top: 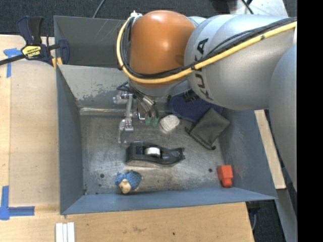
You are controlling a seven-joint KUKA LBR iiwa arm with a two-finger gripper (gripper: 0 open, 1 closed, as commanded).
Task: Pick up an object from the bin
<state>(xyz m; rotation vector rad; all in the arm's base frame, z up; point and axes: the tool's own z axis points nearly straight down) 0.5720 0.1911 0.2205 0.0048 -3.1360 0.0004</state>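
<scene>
Six loose things across the floor of the grey metal bin [68, 135], mostly well apart. Farthest left, near the front wall: a small blue-and-tan toy figure [127, 181]. Farther back, at almost the same place across the view: the gripper [130, 122], hanging over bare floor in the back half of the bin, with nothing visibly pinched. Spread or pressed together: impossible to tell from this angle. Just in front of the gripper and nearest to it: a black tape dispenser [154, 154], lying flat, with a white roll of tape [151, 149] in its middle. Next to the right, near the gripper: a white crumpled lump [169, 123]. Behind that, partly hidden under the arm: a dark blue thing [185, 107], kind unclear. Then a dark grey folded pouch [208, 128], just beside the blue thing. Farthest right, near the front corner: an orange block [225, 175], alone. Above all this, the round orange cover [159, 44] and the silver arm [242, 64], bearing black letters reading KUKA, crossed in part by a yellow cable [227, 48].
</scene>
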